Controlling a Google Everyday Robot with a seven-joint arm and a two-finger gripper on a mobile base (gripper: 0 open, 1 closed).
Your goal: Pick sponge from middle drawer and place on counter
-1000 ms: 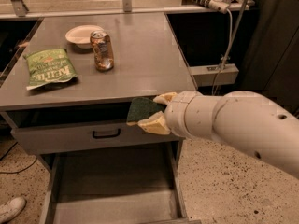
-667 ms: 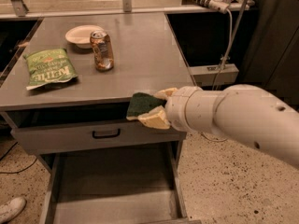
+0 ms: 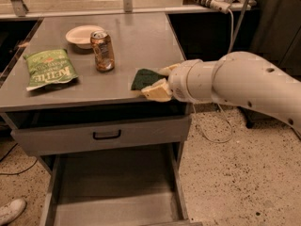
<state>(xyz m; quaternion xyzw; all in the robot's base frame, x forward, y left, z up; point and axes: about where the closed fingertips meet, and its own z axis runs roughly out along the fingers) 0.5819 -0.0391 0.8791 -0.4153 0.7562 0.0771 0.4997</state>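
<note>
The sponge [image 3: 142, 78] shows its dark green face and sits between the cream fingers of my gripper [image 3: 155, 82], which is shut on it. The gripper holds it over the front right part of the grey counter [image 3: 136, 36], at or just above the surface; I cannot tell if it touches. My white arm reaches in from the right. The middle drawer [image 3: 113, 187] stands pulled out below, its plain grey floor bare.
A green chip bag [image 3: 49, 69], a drink can [image 3: 102, 51] and a white bowl [image 3: 83, 35] stand on the counter's left half. A shut drawer front with a black handle [image 3: 106, 134] lies under the counter. A white shoe [image 3: 11, 211] is on the floor at the left.
My gripper has risen from the counter's front edge and moved inward over the counter top, carrying the sponge with it.
</note>
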